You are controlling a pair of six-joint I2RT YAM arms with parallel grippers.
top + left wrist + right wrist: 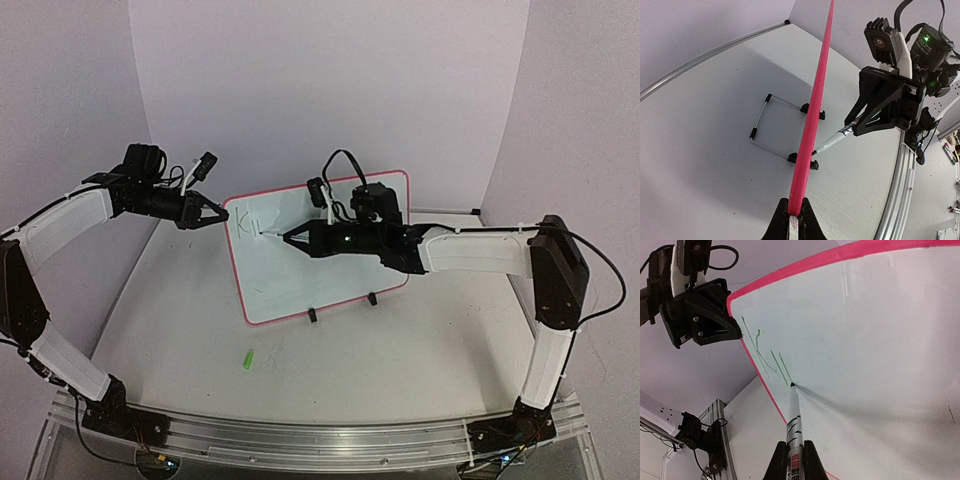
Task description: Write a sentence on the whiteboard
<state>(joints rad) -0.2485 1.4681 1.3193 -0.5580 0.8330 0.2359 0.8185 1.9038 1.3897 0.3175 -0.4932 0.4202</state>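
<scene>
Green strokes point(765, 357), about "Ki", sit near the upper left corner of the whiteboard point(310, 285), standing mid-table on its wire stand point(762, 115). The marker point(794, 415) touches the board with its tip just beside them, clamped in the right gripper point(290, 240). The left gripper point(215, 215) pinches the pink rim point(812, 115) at the left edge. White surface is free rightward.
</scene>
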